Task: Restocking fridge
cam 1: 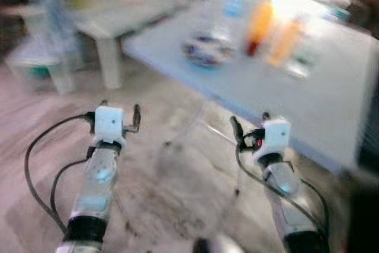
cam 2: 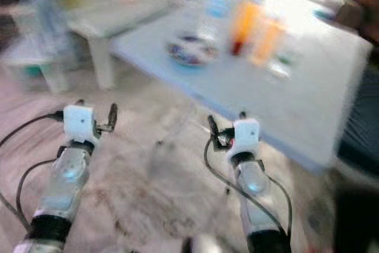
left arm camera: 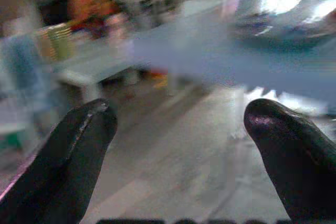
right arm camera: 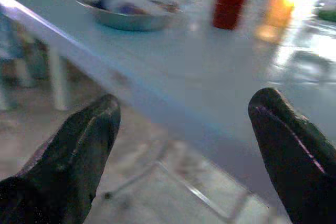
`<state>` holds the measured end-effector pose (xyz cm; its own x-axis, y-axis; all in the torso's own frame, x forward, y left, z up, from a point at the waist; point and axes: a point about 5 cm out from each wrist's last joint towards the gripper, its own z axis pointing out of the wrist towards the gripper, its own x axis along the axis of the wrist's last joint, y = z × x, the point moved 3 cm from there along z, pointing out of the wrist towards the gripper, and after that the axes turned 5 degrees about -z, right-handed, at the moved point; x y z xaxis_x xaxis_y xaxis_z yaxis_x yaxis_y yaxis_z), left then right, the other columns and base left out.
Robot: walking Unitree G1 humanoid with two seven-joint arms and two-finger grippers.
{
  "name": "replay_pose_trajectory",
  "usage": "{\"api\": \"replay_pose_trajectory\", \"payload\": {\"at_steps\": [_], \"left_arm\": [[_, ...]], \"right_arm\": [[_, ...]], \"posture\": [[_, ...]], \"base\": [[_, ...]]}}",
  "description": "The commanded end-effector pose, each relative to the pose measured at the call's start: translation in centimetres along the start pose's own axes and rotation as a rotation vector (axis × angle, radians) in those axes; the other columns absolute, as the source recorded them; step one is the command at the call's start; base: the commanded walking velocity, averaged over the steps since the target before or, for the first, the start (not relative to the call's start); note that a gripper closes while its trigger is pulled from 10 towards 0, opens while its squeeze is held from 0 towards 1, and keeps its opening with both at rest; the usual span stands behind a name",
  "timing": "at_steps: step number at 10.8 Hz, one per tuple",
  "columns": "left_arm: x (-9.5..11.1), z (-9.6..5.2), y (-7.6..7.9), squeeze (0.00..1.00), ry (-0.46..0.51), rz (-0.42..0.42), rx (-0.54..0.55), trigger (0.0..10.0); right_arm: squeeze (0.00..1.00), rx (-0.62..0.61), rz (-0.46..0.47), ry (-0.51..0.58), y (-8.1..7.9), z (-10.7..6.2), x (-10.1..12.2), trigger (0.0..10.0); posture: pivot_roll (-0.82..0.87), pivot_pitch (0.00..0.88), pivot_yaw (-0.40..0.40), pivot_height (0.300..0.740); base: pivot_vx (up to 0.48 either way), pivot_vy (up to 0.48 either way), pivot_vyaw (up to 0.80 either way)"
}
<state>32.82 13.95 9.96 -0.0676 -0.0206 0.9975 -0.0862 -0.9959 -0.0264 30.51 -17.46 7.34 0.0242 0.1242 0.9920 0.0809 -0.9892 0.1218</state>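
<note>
Everything is smeared with motion blur. A pale blue folding table [cam 1: 278,96] stands ahead and to the robot's right, carrying a shallow round metal bowl [right arm camera: 128,17], a clear plastic water bottle [cam 1: 228,10], a red-and-yellow sauce bottle [right arm camera: 233,1] and an orange bottle [cam 1: 285,42]. Both arms are raised over the grey floor [cam 1: 177,188], short of the table; the left gripper [left arm camera: 178,124] and right gripper [right arm camera: 184,121] each have fingers spread wide, holding nothing.

Heavy motion blur smears all four views; edges of the counter [cam 1: 308,96] and bottles [cam 1: 260,25] run soft and streaked. Bright daylight pours from the far right corner, blowing out to white glare. The floor [cam 1: 177,188] is evenly lit, with only faint shadows.
</note>
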Motion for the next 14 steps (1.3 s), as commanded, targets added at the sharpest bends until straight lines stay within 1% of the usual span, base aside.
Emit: {"api": "replay_pose_trajectory", "payload": {"at_steps": [1, 2, 5, 6, 9, 10, 14], "left_arm": [[0.04, -0.32, -0.82, 0.00, 0.004, 0.023, 0.013, 10.0], [0.12, -0.44, -0.43, 0.00, 0.011, 0.034, -0.011, 10.0], [0.01, -0.42, -0.16, 0.00, 0.006, 0.017, -0.015, 10.0], [0.24, -0.37, 0.11, 0.00, 0.011, -0.014, -0.047, 10.0], [0.06, -0.34, -0.32, 0.00, -0.002, -0.042, -0.008, 10.0], [0.26, -0.33, -0.34, 0.00, 0.008, -0.041, -0.014, 10.0], [0.72, -0.10, -0.11, 0.00, 0.017, -0.058, -0.022, 10.0]], "right_arm": [[0.00, 0.015, 0.013, 0.029, -0.68, 0.45, 0.83, 10.0], [0.00, 0.014, 0.013, 0.030, -0.72, 0.42, 0.82, 10.0], [0.00, 0.011, 0.013, 0.029, -0.68, 0.43, 0.78, 10.0], [0.00, 0.008, 0.014, 0.031, -0.65, 0.43, 0.82, 10.0], [0.00, 0.016, 0.014, 0.028, -0.86, 0.47, 0.69, 10.0], [0.00, 0.018, 0.013, 0.029, -0.91, 0.44, 0.67, 10.0], [0.00, 0.022, 0.011, 0.033, -1.05, 0.44, 0.73, 10.0]], "posture": [[0.10, 0.086, -0.056, 0.740], [0.10, 0.086, -0.055, 0.740], [0.10, 0.086, -0.053, 0.740], [0.10, 0.086, -0.053, 0.740], [0.10, 0.083, -0.055, 0.740], [0.10, 0.083, -0.055, 0.740], [0.10, 0.083, -0.056, 0.740]], "base": [[0.270, 0.398, -0.80], [0.326, 0.352, -0.80], [0.322, 0.355, -0.80], [0.326, 0.352, -0.57], [0.311, 0.363, 0.00], [0.240, 0.416, 0.00], [0.000, 0.420, 0.00]]}}
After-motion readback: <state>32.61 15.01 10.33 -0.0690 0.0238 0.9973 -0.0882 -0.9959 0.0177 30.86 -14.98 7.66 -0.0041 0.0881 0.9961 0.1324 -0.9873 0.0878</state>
